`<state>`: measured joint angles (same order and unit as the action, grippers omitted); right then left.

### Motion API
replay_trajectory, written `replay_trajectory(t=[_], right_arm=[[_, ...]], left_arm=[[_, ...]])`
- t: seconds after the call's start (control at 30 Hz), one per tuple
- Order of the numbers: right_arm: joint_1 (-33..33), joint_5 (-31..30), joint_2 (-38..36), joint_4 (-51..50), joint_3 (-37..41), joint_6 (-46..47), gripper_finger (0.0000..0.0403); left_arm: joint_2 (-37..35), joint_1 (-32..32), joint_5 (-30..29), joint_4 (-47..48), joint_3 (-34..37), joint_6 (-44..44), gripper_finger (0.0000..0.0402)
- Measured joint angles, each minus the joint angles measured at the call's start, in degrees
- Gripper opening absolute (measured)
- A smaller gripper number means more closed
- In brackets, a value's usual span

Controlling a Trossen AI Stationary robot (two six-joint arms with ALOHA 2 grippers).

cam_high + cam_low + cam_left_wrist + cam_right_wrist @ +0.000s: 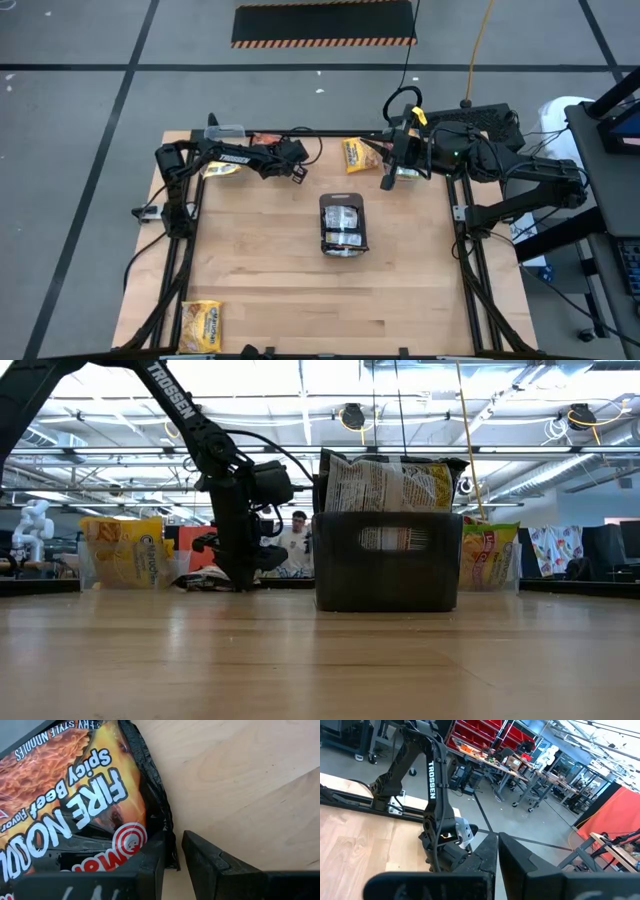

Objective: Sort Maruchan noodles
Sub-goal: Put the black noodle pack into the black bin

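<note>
Upper left of the high view, my left gripper (296,172) sits low at the table's (260,270) far edge. In its wrist view the fingers (150,865) are part open around the black edge of a Fire Noodle packet (75,805), an orange spicy beef one, so I wouldn't call it clamped on that packet yet; only a thin strip of plastic sits between the jaws. From above I can't really spot the packet under the arm.

Upper right of the high view, my right gripper (388,183) is parked near the far edge, jaws squeezed together on nothing; its wrist view just shows the fingers (487,857) closed and the left arm beyond.

Where the noodles are: dead centre of the high view there's the dark tray (325,243) with packets (344,222) standing in it. A yellow packet (356,154) lies at top centre, beside the right gripper. Another yellow one (203,325) lies at the lower left corner. In the low view, a yellow packet (125,550) stands at left and a green-edged one (488,555) just right of the tray.
</note>
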<state>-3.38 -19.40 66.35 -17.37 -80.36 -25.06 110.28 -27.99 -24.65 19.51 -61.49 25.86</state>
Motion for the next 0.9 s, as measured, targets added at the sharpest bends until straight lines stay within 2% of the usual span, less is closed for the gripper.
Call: replay_trajectory(t=[0.33, 0.4, 0.5, 0.57, 0.77, 0.9], right_arm=[[0.0, 0.0, 0.0, 0.4, 0.0, -1.2, 0.0013], [0.0, 0.0, 0.0, 0.6, 0.0, -1.2, 0.0013], [0.0, 0.0, 0.0, 0.9, 0.0, -1.2, 0.0013], [0.0, 0.0, 0.0, 0.9, 0.0, -1.2, 0.0013], [0.0, 0.0, 0.0, 0.9, 0.0, -1.2, 0.0013], [0.0, 0.0, 0.0, 0.9, 0.0, -1.2, 0.0013]], left_arm=[[0.1, 0.0, -0.3, 0.0, 0.0, 1.2, 0.008], [0.1, -0.1, -0.3, 0.0, 0.0, 1.3, 0.007], [0.1, 0.0, 0.6, -0.1, 0.0, 1.2, 0.0025], [0.1, 0.0, 0.9, -0.1, 0.0, 0.8, 0.0009], [-0.9, -0.1, 2.5, 0.5, 0.2, 0.9, 0.0003], [-4.3, 0.1, 3.7, 2.0, 0.5, 0.8, 0.0003]])
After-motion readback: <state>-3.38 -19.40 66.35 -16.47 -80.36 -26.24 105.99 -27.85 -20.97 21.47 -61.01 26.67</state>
